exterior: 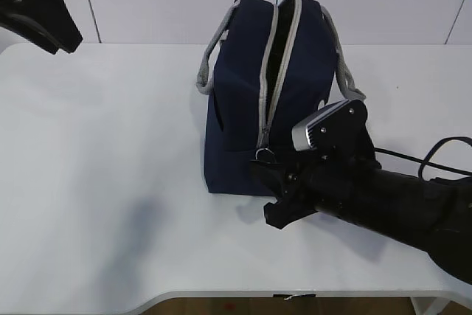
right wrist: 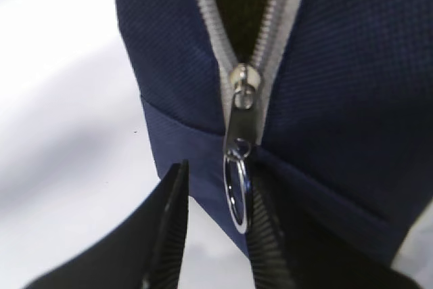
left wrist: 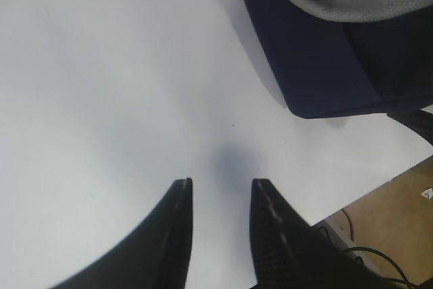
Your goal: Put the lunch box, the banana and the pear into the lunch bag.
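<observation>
The right gripper (right wrist: pixel 216 197) sits low at the near end of the lunch bag (exterior: pixel 236 108), its two dark fingers parted by a narrow gap. The metal ring pull (right wrist: pixel 235 191) of the zipper (right wrist: pixel 238 82) hangs in that gap, close against the right-hand finger, but whether the pads actually press it cannot be told. The right wrist view shows the slider at the foot of the open grey teeth, with dark interior above it — detail the exterior view gives only as a small ring (exterior: pixel 265 156) beside the arm.

The left gripper (left wrist: pixel 220 191) hangs above bare white table (left wrist: pixel 101 99), its fingers apart and holding nothing. Its wrist view catches a corner of the bag and a grey handle (left wrist: pixel 345 6); in the exterior view that arm is only a dark shape at the upper left corner.

The bag stands upright on the table — its top unzipped.
</observation>
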Available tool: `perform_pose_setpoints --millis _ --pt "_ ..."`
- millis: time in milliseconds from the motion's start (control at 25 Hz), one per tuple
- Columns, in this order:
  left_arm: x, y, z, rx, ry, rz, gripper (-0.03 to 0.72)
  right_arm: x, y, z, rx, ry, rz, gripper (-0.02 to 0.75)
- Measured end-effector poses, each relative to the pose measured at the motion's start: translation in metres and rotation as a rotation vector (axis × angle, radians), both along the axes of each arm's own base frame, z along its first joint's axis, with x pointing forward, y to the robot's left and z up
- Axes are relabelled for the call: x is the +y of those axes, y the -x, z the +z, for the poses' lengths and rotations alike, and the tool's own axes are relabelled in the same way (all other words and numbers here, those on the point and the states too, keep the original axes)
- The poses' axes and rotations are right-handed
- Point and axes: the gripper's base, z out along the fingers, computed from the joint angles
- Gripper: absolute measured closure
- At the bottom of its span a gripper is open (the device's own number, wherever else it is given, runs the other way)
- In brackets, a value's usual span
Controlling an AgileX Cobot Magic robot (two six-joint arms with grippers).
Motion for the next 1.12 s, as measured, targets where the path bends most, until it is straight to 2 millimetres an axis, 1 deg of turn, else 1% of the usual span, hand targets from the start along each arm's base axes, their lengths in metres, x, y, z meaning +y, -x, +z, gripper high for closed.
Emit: perform_pose_setpoints --millis 120,320,520,680,720,960,1120 --pt "0.000 0.000 0.000 0.000 0.000 0.000 0.463 -0.001 0.000 0.000 0.004 -0.003 -0.011 0.514" --pt "0.000 0.000 0.000 0.000 0.000 0.000 0.463 -0.001 -0.001 0.000 0.008 -0.005 -0.019 0.606" --pt "0.000 0.000 0.000 0.000 0.000 0.000 0.463 -0.002 -0.001 0.000 0.010 -0.009 -0.029 0.640" --pt "0.000 0.000 0.000 0.000 0.000 0.000 0.463 -0.002 -0.001 -0.001 0.021 -0.001 -0.034 0.722" --pt "0.000 0.000 0.000 0.000 0.002 0.000 0.463 -0.002 -0.001 -0.002 0.028 0.004 -0.036 0.731" --pt "-0.003 0.001 0.001 0.006 0.025 -0.005 0.463 -0.003 -0.001 -0.003 0.048 0.006 -0.051 0.731" --pt "-0.013 0.004 -0.001 0.012 0.026 -0.033 0.463 -0.005 0.000 -0.002 0.064 0.018 -0.057 0.731"
